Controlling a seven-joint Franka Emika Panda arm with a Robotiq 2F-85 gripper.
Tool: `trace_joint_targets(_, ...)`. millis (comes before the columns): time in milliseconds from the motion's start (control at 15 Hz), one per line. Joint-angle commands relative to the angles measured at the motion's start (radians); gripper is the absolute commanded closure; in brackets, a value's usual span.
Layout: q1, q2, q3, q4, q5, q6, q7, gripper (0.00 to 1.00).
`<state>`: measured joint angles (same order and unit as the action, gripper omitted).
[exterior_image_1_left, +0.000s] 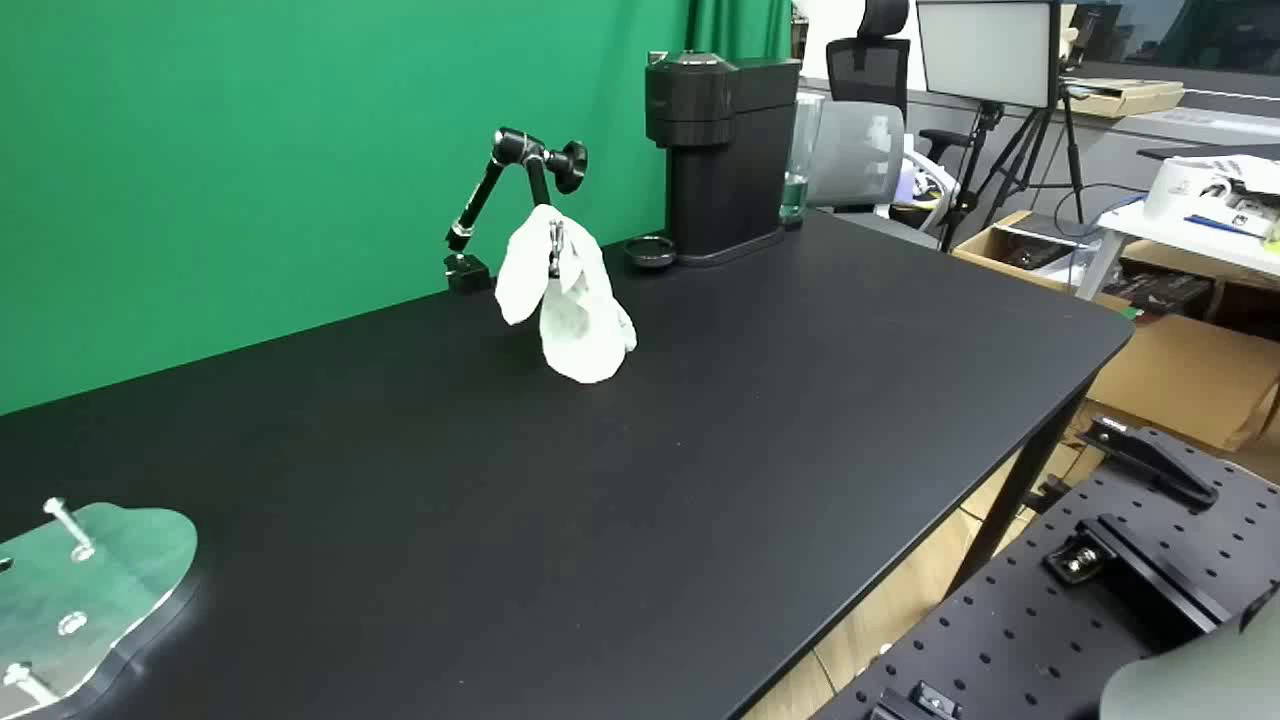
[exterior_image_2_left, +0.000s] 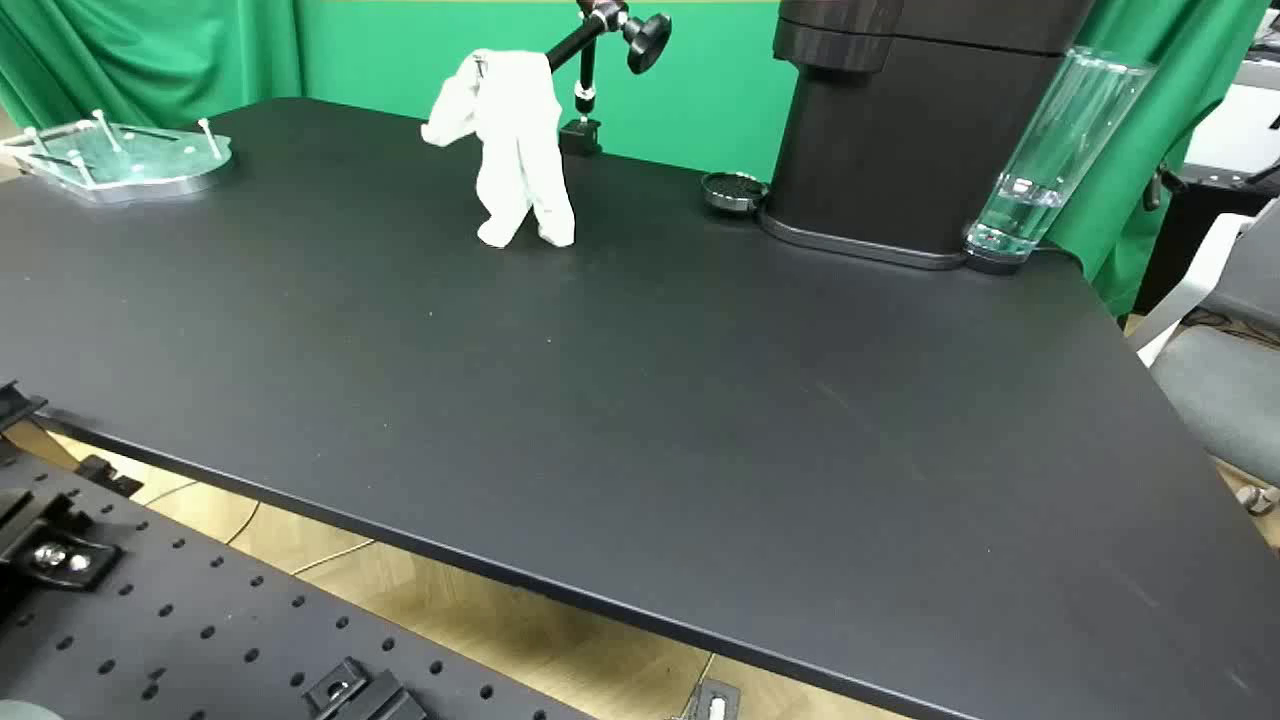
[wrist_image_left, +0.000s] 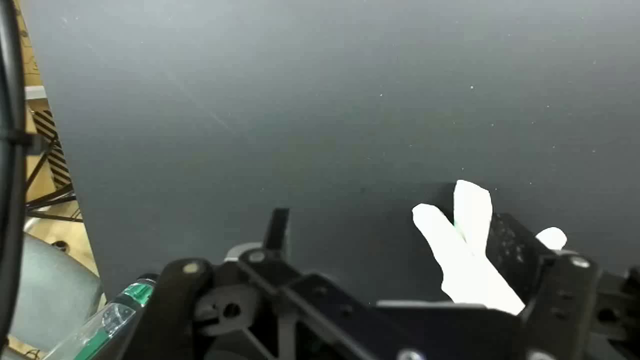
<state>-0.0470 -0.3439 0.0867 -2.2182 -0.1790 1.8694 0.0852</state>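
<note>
Apparently little is done: gripper stands spread over the black table, pinching nothing, while the white cloth hangs from the black jointed stand near the green backdrop, any hold on it yet to be made

One table held one cloth, one coffee machine, one dish, and one tray with four pegs.

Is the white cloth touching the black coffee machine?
Apart. In both exterior views, a gap separates the white cloth from the black coffee machine, with green backdrop and dark tabletop showing between them.
</note>
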Motion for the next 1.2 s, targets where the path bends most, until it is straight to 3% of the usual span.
trace_joint_targets(0,0.018,0.001,-0.015,0.003,-0.005,-0.002,0.005,0.0)
trace_joint_targets(733,0.018,0.001,-0.015,0.003,-0.005,-0.001,0.005,0.0)
trace_joint_targets(1133,0.072,0.051,-0.057,-0.036,0.002,0.222,-0.296,0.0)
